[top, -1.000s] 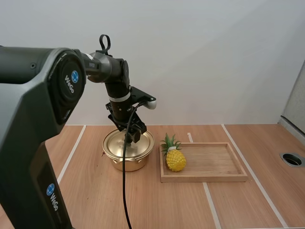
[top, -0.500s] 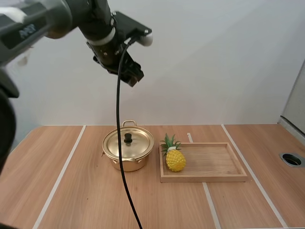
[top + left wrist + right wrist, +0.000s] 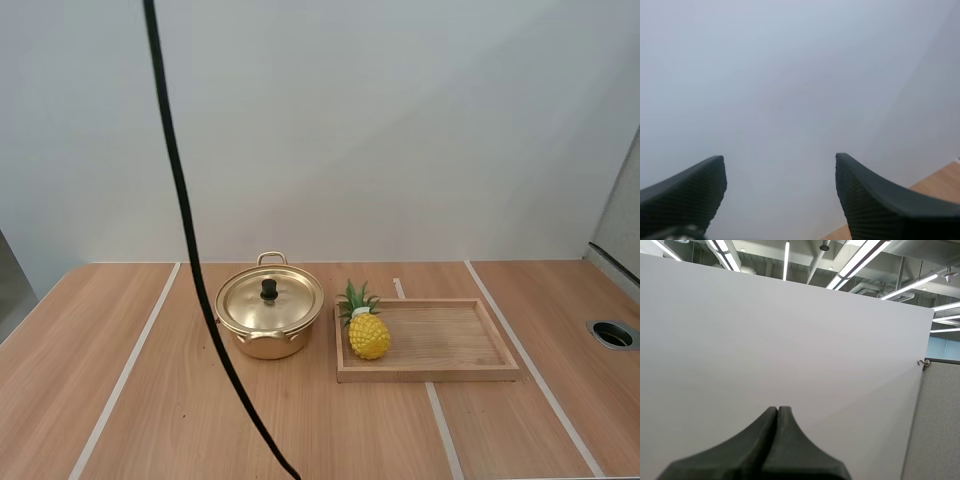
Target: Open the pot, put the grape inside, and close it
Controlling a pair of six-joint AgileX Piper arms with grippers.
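Note:
A gold pot (image 3: 262,343) stands on the wooden table with its lid (image 3: 290,300) on, and the lid's black knob (image 3: 269,289) is free. Right of the pot, a yellow toy pineapple (image 3: 368,332) with green leaves stands at the left end of a wooden tray (image 3: 450,345). My left gripper (image 3: 779,160) is open, its two ribbed fingers wide apart and nothing between them, facing a plain white wall. My right gripper (image 3: 777,411) is shut on nothing, its fingers lying together as one dark wedge before the same wall.
Pale lines cross the wooden table (image 3: 180,420). A round hole (image 3: 612,334) sits in the table near its right edge. The rest of the tray, right of the pineapple, is bare.
My left arm was at the lid's knob a second ago, then rose high above the pot and left the high view. The lid stayed on the pot.

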